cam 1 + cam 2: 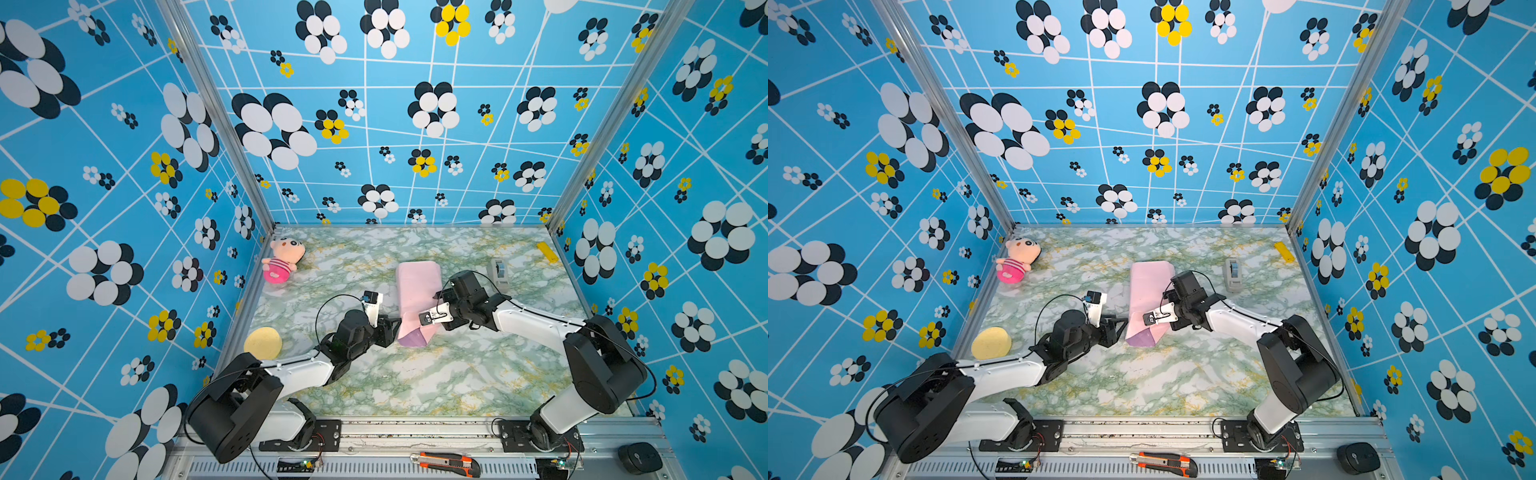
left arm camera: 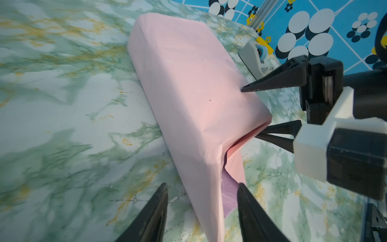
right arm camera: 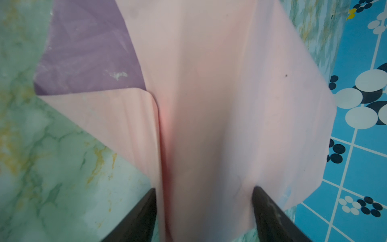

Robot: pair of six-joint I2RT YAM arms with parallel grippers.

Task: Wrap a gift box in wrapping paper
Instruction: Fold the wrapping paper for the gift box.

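**Q:** Is any writing legible?
**A:** None can be read. A pale mark on the black round device (image 1: 639,457), on the near right of the frame rail, is too small to make out.

**Q:** Where is the wrapping paper?
**A:** The wrapping paper (image 1: 417,286) lies at the middle of the tabletop (image 1: 415,374). It is folded into a long raised bundle with the pink face outward. Its lilac face shows only at the near end, where the flaps gape. The gift box is hidden in every view.

**Q:** What is the pose of the left arm?
**A:** It extends from the near left base toward the centre, with the wrist bent. The left hand (image 2: 202,186) is released. Its two fingers (image 2: 156,211) stand apart astride the narrow near tail of the paper, and bare tabletop shows between one finger and the sheet.

**Q:** And the right arm?
**A:** It extends inward from the near right base to the right side of the bundle. The right hand (image 2: 250,113) has its fingers spread wide, one tip on the bundle's upper face and the other at the open fold below. In the right wrist view the paper fills the gap between them. Whether they clamp it or merely touch it cannot be told.

**Q:** How many of each thing are there?
**A:**
- two arms and two hands
- one sheet of paper
- one plush doll (image 1: 282,259) at the far left corner
- one yellow round pad (image 1: 262,343) at the near left
- one grey tape dispenser (image 1: 500,272) just beyond the right arm
- one flat yellow piece (image 1: 547,252) at the far right corner
- one orange-and-black utility knife (image 1: 446,462) on the rail
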